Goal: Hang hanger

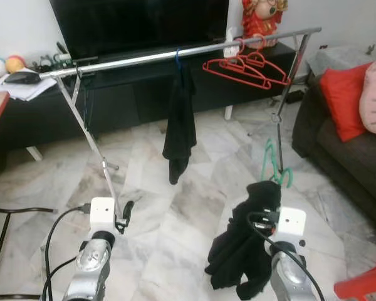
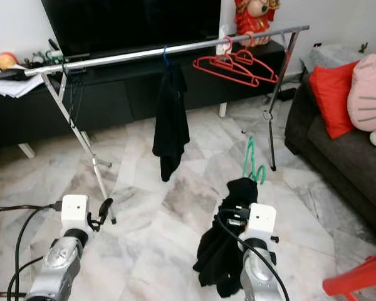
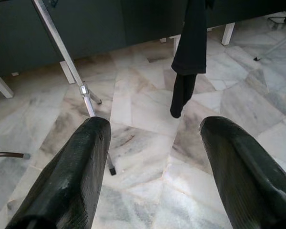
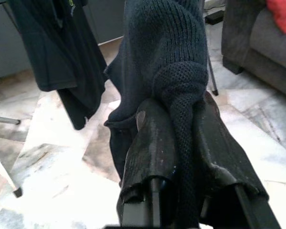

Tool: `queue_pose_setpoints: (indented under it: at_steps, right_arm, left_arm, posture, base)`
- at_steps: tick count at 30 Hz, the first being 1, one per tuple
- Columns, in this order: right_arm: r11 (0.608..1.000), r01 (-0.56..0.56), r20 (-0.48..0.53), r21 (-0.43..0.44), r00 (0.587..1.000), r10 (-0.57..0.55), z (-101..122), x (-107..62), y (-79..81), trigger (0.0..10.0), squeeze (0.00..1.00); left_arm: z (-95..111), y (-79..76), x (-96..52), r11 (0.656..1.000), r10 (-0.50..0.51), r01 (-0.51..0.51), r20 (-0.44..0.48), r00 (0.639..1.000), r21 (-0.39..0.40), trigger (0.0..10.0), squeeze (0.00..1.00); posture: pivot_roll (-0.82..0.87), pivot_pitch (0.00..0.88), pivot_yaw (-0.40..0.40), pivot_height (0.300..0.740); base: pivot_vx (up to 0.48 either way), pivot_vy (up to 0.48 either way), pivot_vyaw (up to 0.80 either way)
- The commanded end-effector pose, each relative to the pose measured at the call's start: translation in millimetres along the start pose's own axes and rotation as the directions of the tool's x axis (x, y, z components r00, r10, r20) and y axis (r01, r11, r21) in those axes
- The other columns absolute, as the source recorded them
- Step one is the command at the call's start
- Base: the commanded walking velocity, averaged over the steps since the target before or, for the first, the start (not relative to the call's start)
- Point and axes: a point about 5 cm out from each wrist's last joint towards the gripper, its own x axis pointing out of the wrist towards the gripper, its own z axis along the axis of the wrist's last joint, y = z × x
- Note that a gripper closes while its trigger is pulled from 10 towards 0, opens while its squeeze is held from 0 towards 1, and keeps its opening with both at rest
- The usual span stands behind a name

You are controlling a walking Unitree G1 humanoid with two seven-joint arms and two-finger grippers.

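**mopbucket:** So where's the hanger right now?

**railwatcher:** The green hanger point(image 1: 274, 164) is up in front of the right gripper point(image 4: 178, 126), well below the clothes rail point(image 1: 175, 55) and a bit nearer the robot than the rail's right-hand leg. Its hook pokes out above a black knitted garment point(image 1: 247, 244) that drapes down from it toward the marble floor point(image 1: 175, 207). From the wrist camera the two black fingers point(image 4: 150, 143) are pinched narrow on a twisted bunch of that knit, so it's gripping the garment, and I can't tell if any of the hanger itself is in there.

**mopbucket:** And the other arm?

**railwatcher:** The left gripper point(image 3: 155, 157) is low, right by the rail's left leg point(image 1: 91, 141), jaws spread wide with nothing between them, just floor behind.

**mopbucket:** What's already on the rail?

**railwatcher:** Around the middle a black shirt point(image 1: 180, 122) hangs from a blue hook point(image 1: 177, 58). Toward the rail's right end there are two bare red hangers point(image 1: 244, 68), touching each other and tilted. Behind the rail sits a dark TV unit point(image 1: 144, 94) with a big television point(image 1: 138, 22) on it, and a red figurine point(image 1: 262, 17) behind the rail's right end. Right of the rail there's a dark sofa point(image 1: 351, 157) with a red cushion point(image 1: 343, 100) and a pink one point(image 1: 375, 94).
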Motion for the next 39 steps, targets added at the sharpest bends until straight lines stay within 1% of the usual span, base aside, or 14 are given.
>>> queue_pose_setpoints:
  at_steps: [1,18,29,39]
  right_arm:
    - [1.000,0.003,0.040,0.001,0.999,-0.003,10.4,3.5,1.1,10.0,0.00]
    - [1.000,0.029,0.047,0.011,0.998,-0.029,15.6,6.9,-2.6,10.0,0.00]
    - [0.999,0.040,0.050,0.010,0.998,-0.040,18.0,9.3,-4.3,10.0,0.00]
    - [0.999,0.049,0.047,0.014,0.998,-0.050,17.5,8.3,-7.0,10.0,0.00]
  left_arm:
    - [5.3,0.6,1.2,1.000,-0.008,0.008,0.015,1.000,0.011,10.0,0.00]
    - [8.3,-1.1,1.0,1.000,-0.022,0.022,0.025,0.999,0.002,10.0,0.00]
    - [10.3,0.6,1.8,1.000,-0.021,0.021,0.027,0.999,-0.003,10.0,0.00]
    - [9.8,1.2,1.7,1.000,-0.022,0.022,0.022,1.000,-0.004,10.0,0.00]
  posture:
    - [-0.10,0.000,0.038,0.740]
    - [-0.10,0.000,0.040,0.740]
    - [-0.09,0.000,0.042,0.740]
    - [-0.09,0.000,0.040,0.740]
  base:
    - [0.000,0.000,0.00]
    - [0.000,0.000,0.00]
    - [0.000,0.000,0.00]
    - [-0.120,0.000,0.00]
